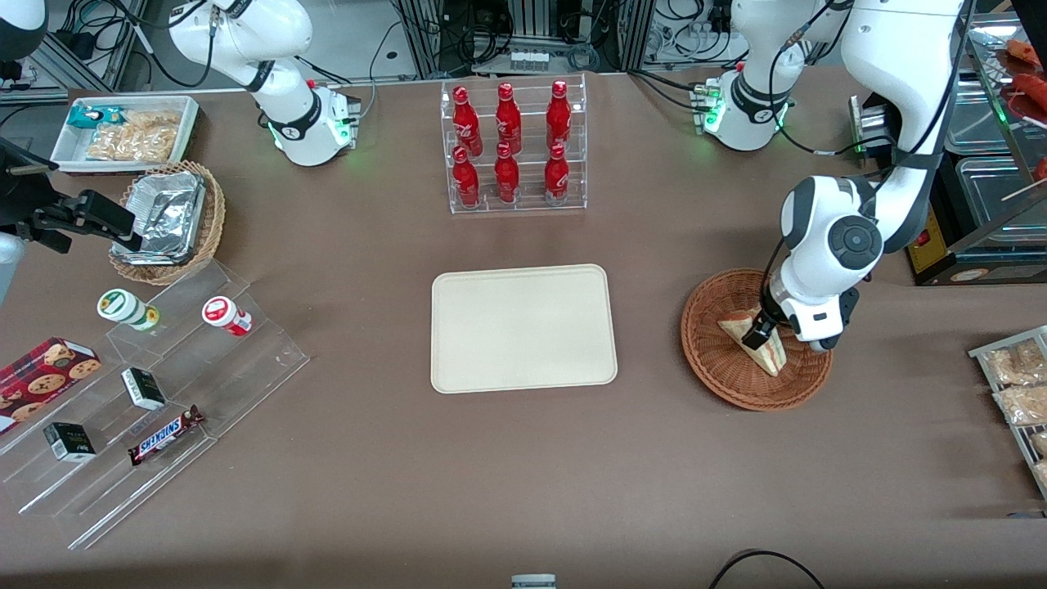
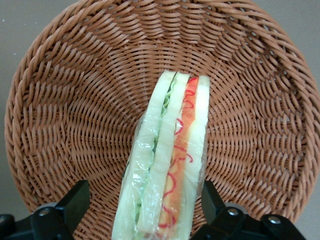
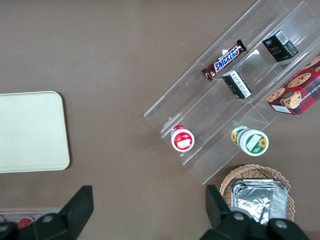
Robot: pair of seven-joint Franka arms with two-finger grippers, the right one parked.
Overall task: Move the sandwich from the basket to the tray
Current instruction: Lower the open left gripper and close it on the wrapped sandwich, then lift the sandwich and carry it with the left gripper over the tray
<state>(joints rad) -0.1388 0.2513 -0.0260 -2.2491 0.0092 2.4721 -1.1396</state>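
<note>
The sandwich (image 1: pixel 757 339), a plastic-wrapped wedge of white bread with orange and green filling, lies in the round reddish-brown wicker basket (image 1: pixel 712 368). My left gripper (image 1: pixel 789 339) is lowered into the basket and stands open, one finger on each side of the sandwich. In the left wrist view the sandwich (image 2: pixel 170 165) runs between the black fingers (image 2: pixel 77 200); one is close to the wrap and the other stands apart from it, with the basket (image 2: pixel 75 100) weave all round. The cream-beige tray (image 1: pixel 523 327) lies flat at mid-table, beside the basket toward the parked arm's end.
A clear rack of red bottles (image 1: pixel 511 147) stands farther from the camera than the tray. Toward the parked arm's end are a stepped acrylic shelf (image 1: pixel 164 393) with snacks, a tan basket of foil containers (image 1: pixel 168 221) and a white bin (image 1: pixel 127 131). Snack packets (image 1: pixel 1014 384) lie at the working arm's end.
</note>
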